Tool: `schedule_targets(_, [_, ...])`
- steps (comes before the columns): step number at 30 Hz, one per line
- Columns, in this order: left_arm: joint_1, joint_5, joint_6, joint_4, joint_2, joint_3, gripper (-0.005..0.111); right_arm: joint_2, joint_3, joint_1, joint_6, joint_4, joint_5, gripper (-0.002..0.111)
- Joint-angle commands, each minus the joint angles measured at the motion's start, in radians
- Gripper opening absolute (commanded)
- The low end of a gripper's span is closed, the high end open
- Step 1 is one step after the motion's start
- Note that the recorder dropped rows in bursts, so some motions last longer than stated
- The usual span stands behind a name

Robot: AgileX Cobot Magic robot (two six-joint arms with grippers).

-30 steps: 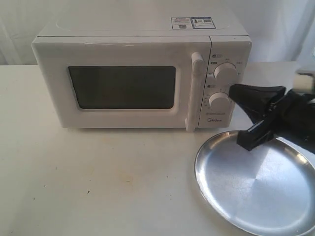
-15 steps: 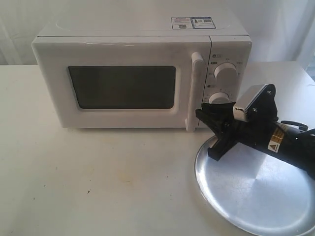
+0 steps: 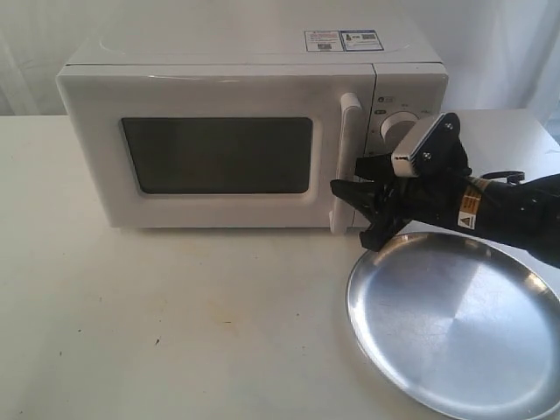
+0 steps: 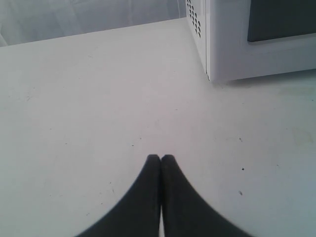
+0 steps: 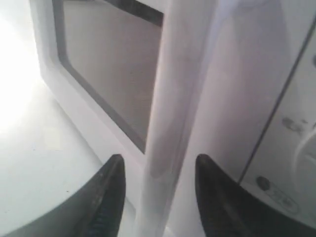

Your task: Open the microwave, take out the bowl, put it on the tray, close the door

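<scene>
Exterior view: microwave (image 3: pixel 245 54) on the worktop (image 3: pixel 175 306), door (image 3: pixel 219 157) shut. The tray (image 3: pixel 455 324) lies on the worktop before its right end. The right pincer (image 3: pixel 353 216) is at the lower part of the handle (image 3: pixel 347 131).

Left wrist view: left pincer (image 4: pixel 160 159) closed tip to tip, holding nothing, over the worktop near the microwave's corner.

Right wrist view: right pincer open, fingers (image 5: pixel 111 197) either side of the handle, with a slim gap at each.

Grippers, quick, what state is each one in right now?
Left gripper: closed, holding nothing, above the table.
Right gripper: open around the door handle, not yet clamped.
</scene>
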State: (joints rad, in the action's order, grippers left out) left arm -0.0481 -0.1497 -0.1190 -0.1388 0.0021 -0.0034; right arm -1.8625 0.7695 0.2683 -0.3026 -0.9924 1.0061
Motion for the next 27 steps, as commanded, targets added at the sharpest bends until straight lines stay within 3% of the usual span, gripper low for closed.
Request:
schedule_targets(1, [0.001, 0.000, -0.006, 0.004, -0.002, 0.003, 0.000, -0.035, 0.036, 0.003, -0.069, -0.089, -0.006, 0.040])
schedule_targets(6, [0.001, 0.000, -0.006, 0.004, -0.002, 0.003, 0.000, -0.069, 0.047, 0.003, -0.069, -0.089, 0.005, 0.031])
schedule_targets(11, [0.001, 0.000, -0.006, 0.004, -0.002, 0.003, 0.000, -0.069, 0.047, 0.003, -0.069, -0.107, 0.012, 0.000])
schedule_targets(16, [0.001, 0.000, -0.006, 0.004, -0.002, 0.003, 0.000, -0.069, 0.047, 0.003, -0.058, -0.155, 0.040, 0.000])
schedule_targets(27, [0.001, 0.000, -0.006, 0.004, -0.002, 0.003, 0.000, -0.069, 0.047, 0.003, -0.071, -0.460, 0.215, 0.000])
